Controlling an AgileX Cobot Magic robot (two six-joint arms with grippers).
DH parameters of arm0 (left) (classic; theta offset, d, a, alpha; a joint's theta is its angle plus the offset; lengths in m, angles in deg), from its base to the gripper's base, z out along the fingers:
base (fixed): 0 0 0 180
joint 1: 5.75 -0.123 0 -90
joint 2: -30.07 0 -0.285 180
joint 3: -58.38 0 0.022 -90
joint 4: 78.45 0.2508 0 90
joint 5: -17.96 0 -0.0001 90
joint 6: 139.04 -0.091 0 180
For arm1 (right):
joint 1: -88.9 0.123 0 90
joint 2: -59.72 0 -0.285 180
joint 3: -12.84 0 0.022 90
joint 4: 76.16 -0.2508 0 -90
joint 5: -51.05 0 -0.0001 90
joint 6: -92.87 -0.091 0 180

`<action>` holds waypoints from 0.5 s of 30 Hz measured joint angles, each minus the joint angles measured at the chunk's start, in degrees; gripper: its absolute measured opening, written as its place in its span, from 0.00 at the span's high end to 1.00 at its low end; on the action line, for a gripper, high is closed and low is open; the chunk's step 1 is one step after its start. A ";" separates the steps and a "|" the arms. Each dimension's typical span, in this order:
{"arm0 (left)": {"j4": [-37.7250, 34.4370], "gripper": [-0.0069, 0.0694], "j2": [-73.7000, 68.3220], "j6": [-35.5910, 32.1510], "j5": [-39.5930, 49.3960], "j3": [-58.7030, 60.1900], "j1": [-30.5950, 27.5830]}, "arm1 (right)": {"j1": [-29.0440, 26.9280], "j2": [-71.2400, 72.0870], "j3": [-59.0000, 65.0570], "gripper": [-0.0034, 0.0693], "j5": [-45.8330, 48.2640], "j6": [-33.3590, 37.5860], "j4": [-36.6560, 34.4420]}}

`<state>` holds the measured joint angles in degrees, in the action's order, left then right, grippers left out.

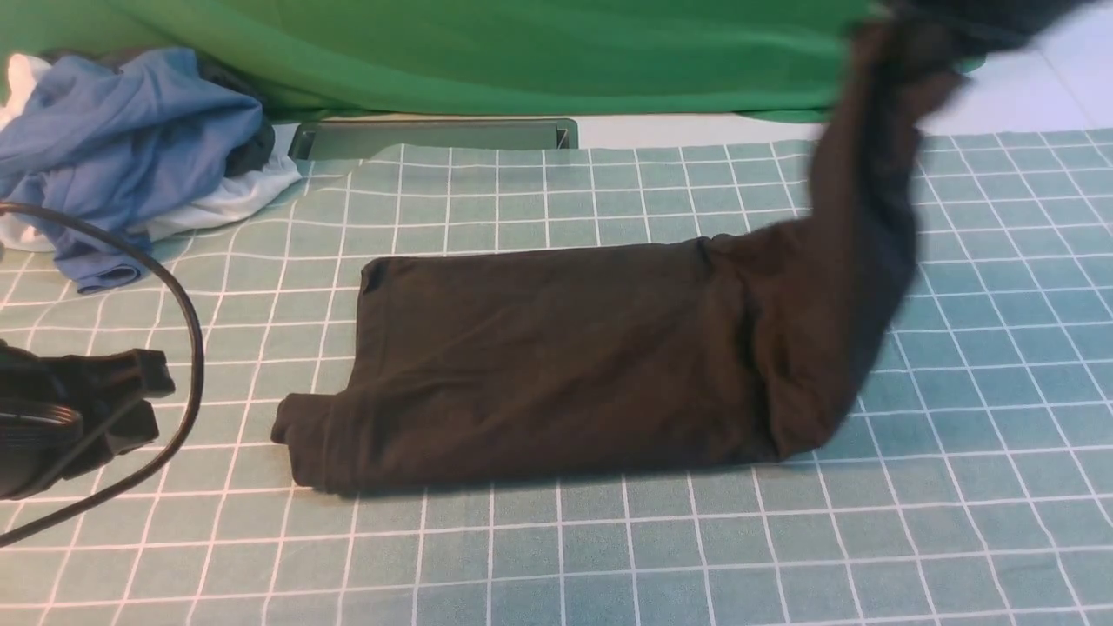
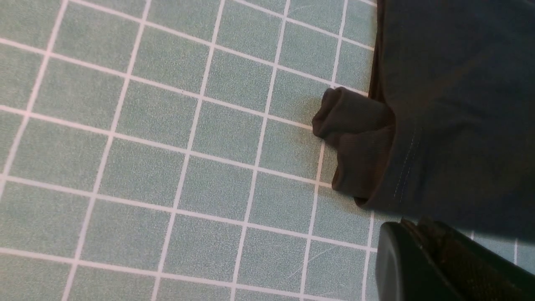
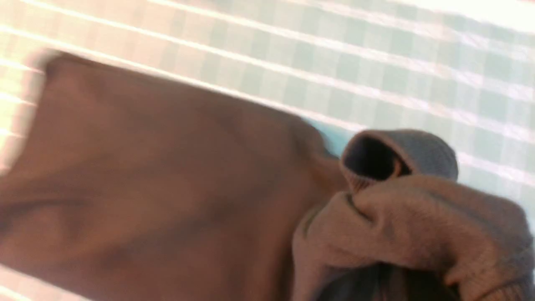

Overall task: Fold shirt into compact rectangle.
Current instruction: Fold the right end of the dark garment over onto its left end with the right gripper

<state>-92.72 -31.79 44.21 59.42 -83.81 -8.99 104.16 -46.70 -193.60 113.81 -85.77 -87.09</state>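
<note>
Matte black left gripper (image 1: 130,404) with blocky fingers, ribbed black wrist, looping black cable (image 1: 187,330).

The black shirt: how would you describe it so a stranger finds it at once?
On the green checked tablecloth, the shirt lies mid-table as a long dark folded strip. Its right end is lifted by the right gripper. Unlike the blue garment crumpled far left, it is black.

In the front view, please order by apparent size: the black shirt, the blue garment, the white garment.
1. Black shirt, clearly the largest.
2. Blue garment, farther from the camera.
3. White garment; mostly hidden under the blue one, so its true size is unsure.
</note>
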 joint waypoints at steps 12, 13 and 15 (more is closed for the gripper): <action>-1.87 0.89 0.00 0.36 0.05 0.00 0.00 | 22.76 -15.44 -13.17 0.88 -4.34 -7.60 -0.74; -1.93 0.89 0.00 0.36 0.32 0.00 0.00 | 24.08 -17.45 -14.47 0.88 -4.91 -8.63 -0.74; -1.93 0.89 0.00 0.36 0.84 0.00 0.00 | 25.37 -20.20 -16.05 0.88 -5.65 -9.97 -0.74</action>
<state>-94.64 -31.79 44.57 60.25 -83.81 -8.99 129.53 -66.90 -209.65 108.16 -95.75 -87.83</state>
